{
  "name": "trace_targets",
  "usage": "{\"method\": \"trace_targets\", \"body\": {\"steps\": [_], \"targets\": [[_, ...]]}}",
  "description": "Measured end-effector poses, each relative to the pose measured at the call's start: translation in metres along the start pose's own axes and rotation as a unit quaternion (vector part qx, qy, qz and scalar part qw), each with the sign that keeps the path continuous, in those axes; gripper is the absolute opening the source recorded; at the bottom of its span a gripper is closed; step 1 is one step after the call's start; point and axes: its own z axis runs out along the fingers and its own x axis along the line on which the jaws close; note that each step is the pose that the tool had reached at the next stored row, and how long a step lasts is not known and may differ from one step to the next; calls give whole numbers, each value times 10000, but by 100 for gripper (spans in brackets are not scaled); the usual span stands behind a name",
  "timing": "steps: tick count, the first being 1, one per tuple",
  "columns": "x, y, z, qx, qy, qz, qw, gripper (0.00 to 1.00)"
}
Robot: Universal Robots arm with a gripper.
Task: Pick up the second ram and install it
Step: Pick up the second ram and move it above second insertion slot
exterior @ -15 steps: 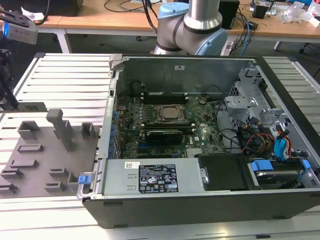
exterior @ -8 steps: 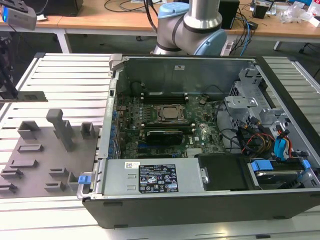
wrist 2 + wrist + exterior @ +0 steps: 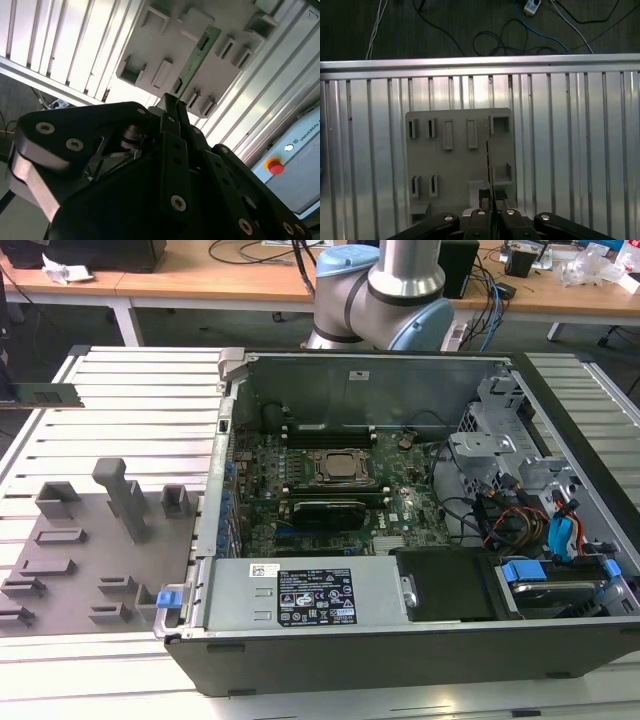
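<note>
In the second wrist view my gripper [image 3: 172,102] is shut on the second ram [image 3: 198,54], a thin green stick that juts out from between the black fingertips. In the first wrist view the ram [image 3: 488,155] appears edge-on as a thin dark line running up from the gripper [image 3: 490,210]. It hangs above the grey holder plate [image 3: 455,165]. In the exterior view the ram [image 3: 45,395] floats at the far left edge, above the slatted table and apart from the holder plate [image 3: 75,570].
The open computer case [image 3: 400,640] lies at the exterior view's right, with the processor socket [image 3: 340,466] and black memory slots [image 3: 330,435] on its motherboard. Cables and drive bays [image 3: 540,520] fill its right side. The arm's base [image 3: 385,280] stands behind it. Grey blocks [image 3: 125,495] rise from the holder plate.
</note>
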Motion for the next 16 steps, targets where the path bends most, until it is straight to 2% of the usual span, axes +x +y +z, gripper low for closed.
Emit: {"method": "trace_targets", "body": {"steps": [3,8,14,16], "targets": [[1,-8,0,0,-1,-1,10000,13],[-6,-147,-2,-1,-1,0,10000,13],[-17,-420,-3,-7,-1,0,10000,13],[-23,-566,-4,-11,0,0,10000,13]]}}
